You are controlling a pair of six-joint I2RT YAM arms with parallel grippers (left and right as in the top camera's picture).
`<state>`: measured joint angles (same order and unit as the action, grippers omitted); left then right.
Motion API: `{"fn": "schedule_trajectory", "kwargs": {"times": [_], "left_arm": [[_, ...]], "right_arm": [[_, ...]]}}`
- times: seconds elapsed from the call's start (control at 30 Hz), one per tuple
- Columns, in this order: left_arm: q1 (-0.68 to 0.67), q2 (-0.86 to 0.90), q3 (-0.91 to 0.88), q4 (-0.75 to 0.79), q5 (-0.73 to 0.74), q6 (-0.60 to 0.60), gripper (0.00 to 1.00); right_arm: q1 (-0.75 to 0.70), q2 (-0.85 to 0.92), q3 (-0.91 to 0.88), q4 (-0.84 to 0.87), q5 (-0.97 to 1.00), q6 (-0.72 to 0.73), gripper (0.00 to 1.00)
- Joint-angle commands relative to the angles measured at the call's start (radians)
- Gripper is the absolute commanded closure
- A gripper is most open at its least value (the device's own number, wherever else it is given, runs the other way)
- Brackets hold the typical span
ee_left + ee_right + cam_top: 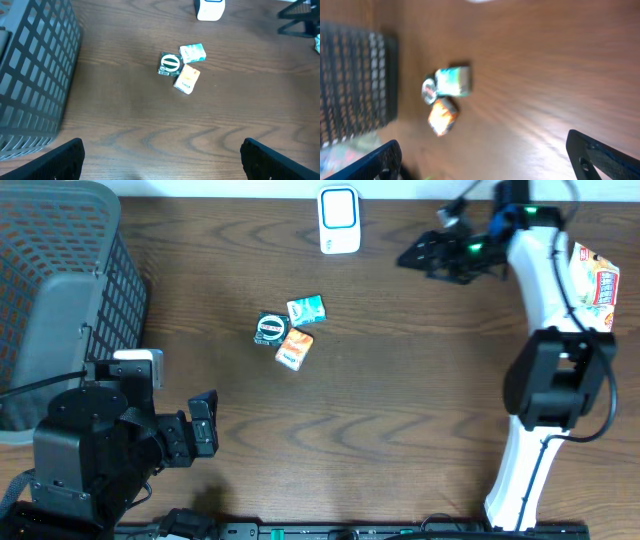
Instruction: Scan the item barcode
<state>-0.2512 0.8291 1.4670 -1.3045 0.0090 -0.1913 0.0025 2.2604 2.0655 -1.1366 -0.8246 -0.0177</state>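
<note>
Three small items lie together mid-table: a teal packet (pixel 306 310) (pixel 192 53) (pixel 454 81), a square dark-green packet (pixel 271 328) (pixel 170 64) (pixel 429 90) and an orange packet (pixel 294 350) (pixel 187 79) (pixel 442 116). A white scanner (pixel 340 220) (pixel 210 9) stands at the table's far edge. My left gripper (pixel 207 423) (pixel 162 165) is open and empty at the near left, well short of the items. Beside the scanner at the far right, my right gripper (pixel 418 260) (pixel 485 160) hovers open and empty, facing the items. The right wrist view is blurred.
A dark grey mesh basket (pixel 60 270) (pixel 30 75) (pixel 355 82) fills the far left corner. A red-and-white snack packet (pixel 595 275) lies at the right edge behind the right arm.
</note>
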Motion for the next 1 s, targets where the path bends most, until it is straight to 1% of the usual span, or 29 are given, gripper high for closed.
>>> {"fn": "schedule_trajectory", "kwargs": {"times": [0.0, 0.2, 0.43, 0.53, 0.7, 0.83, 0.97], "left_arm": [[0.003, -0.001, 0.009, -0.001, -0.002, -0.013, 0.02], [0.003, -0.001, 0.009, -0.001, -0.002, -0.013, 0.02], [0.003, -0.001, 0.009, -0.001, -0.002, -0.013, 0.02], [0.003, -0.001, 0.009, -0.001, -0.002, -0.013, 0.02], [0.003, -0.001, 0.009, -0.001, -0.002, -0.013, 0.02], [0.003, -0.001, 0.009, -0.001, -0.002, -0.013, 0.02], [0.003, -0.001, 0.009, -0.001, -0.002, -0.013, 0.02]], "right_arm": [[0.101, 0.0, -0.009, -0.017, -0.026, -0.034, 0.01], [0.266, 0.0, -0.047, -0.024, 0.138, -0.031, 0.01], [0.43, 0.0, -0.064, 0.02, 0.155, -0.005, 0.01], [0.484, 0.0, -0.064, 0.031, 0.222, -0.005, 0.01], [0.548, 0.0, -0.064, 0.037, 0.357, -0.005, 0.01], [0.576, 0.0, -0.064, 0.08, 0.368, -0.006, 0.01], [0.586, 0.0, -0.065, 0.104, 0.458, -0.005, 0.01]]}}
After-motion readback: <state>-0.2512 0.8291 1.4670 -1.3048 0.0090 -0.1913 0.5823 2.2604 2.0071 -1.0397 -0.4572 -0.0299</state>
